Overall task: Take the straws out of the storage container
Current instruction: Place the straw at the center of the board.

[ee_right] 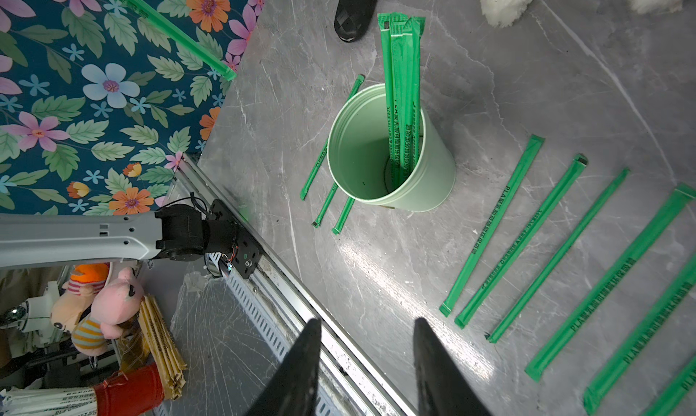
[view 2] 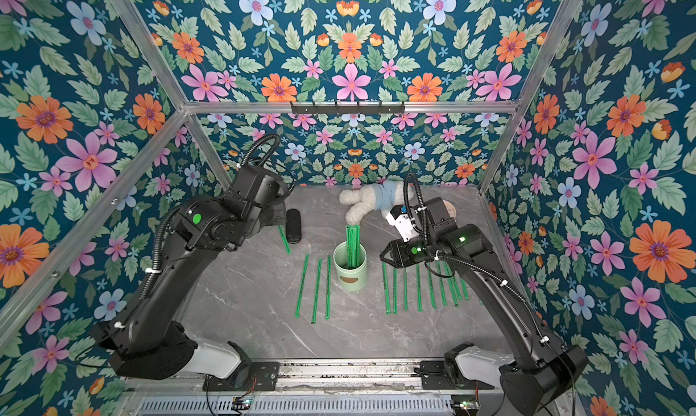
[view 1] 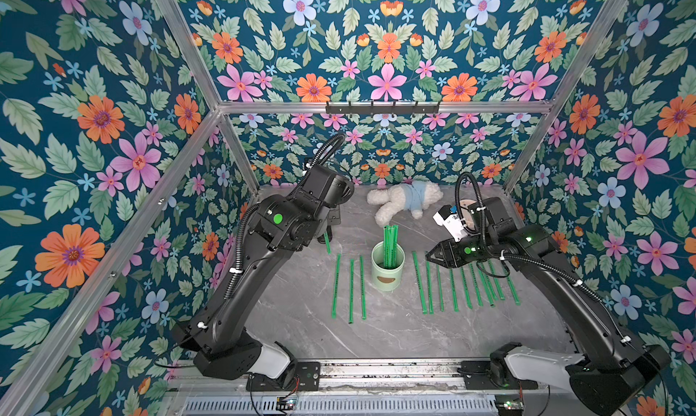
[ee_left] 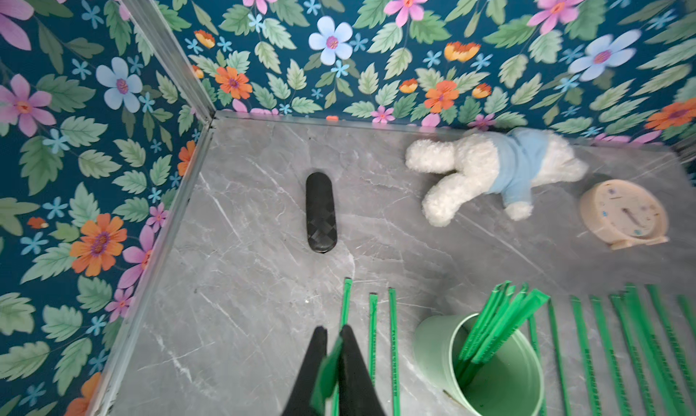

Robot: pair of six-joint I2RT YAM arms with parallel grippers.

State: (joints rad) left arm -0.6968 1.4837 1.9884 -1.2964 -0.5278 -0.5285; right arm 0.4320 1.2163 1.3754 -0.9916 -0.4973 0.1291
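Observation:
The storage container (view 1: pixel 388 273) (view 2: pixel 351 275), a pale mint cup, stands upright mid-table with a small bunch of straws (view 1: pixel 390 243) (ee_right: pixel 401 75) leaning in it. Three straws (view 1: pixel 350 290) lie side by side left of the cup, and several more (view 1: pixel 454 288) lie in a row to its right. My left gripper (ee_left: pixel 333 331) hovers left of the cup and is shut on one green straw (ee_left: pixel 327 369), which hangs slanted below the arm in both top views (view 1: pixel 327 243) (view 2: pixel 284 240). My right gripper (view 1: pixel 429 258) (ee_right: pixel 367 322) hangs open and empty just right of the cup (ee_right: pixel 433 177).
A white plush toy in a blue top (view 1: pixel 405 199) lies at the back. A black oval case (ee_left: pixel 321 211) lies at the back left, and a beige clock (ee_left: pixel 623 214) stands at the back right. Flowered walls close three sides; a metal rail (ee_right: pixel 286 278) runs along the front.

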